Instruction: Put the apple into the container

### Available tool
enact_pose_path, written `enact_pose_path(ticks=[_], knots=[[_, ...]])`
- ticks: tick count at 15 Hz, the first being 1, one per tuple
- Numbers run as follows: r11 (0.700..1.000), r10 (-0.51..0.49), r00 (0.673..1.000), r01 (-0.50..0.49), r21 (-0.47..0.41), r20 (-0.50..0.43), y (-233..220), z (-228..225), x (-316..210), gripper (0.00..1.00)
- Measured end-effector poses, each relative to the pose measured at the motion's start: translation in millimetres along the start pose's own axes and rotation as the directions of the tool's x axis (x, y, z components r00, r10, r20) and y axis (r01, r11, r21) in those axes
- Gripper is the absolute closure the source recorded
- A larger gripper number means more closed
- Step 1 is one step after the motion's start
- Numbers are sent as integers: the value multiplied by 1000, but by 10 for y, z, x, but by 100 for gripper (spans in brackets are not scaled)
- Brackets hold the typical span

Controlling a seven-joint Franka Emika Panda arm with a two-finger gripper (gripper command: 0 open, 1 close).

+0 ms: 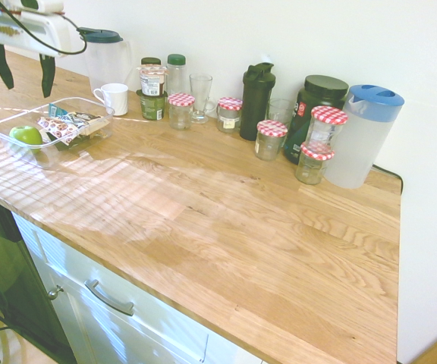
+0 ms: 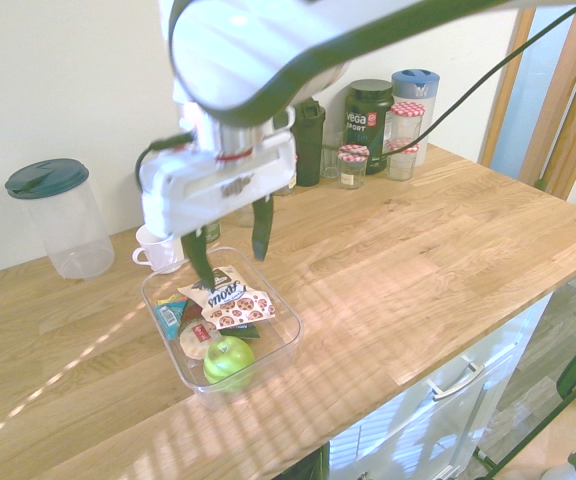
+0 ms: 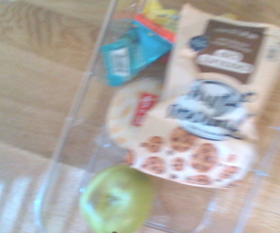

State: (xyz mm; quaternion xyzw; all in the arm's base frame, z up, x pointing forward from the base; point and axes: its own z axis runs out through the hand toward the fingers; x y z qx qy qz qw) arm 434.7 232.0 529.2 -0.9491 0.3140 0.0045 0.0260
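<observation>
One glossy green apple lies in one clear rectangular plastic container; gripper spread, empty; packets blurred.

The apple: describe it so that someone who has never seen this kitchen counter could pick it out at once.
On the wooden counter, find the clear plastic container near the front edge, below the raised pincer. The apple lies in the end of it furthest from the white mug, beside the snack packets. It is the only round, bright green thing there.
</observation>
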Motion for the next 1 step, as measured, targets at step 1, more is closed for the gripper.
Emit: enact_pose_path(ticks=[1], knots=[[997, 78, 997, -78, 7, -12, 317, -116, 360, 0]])
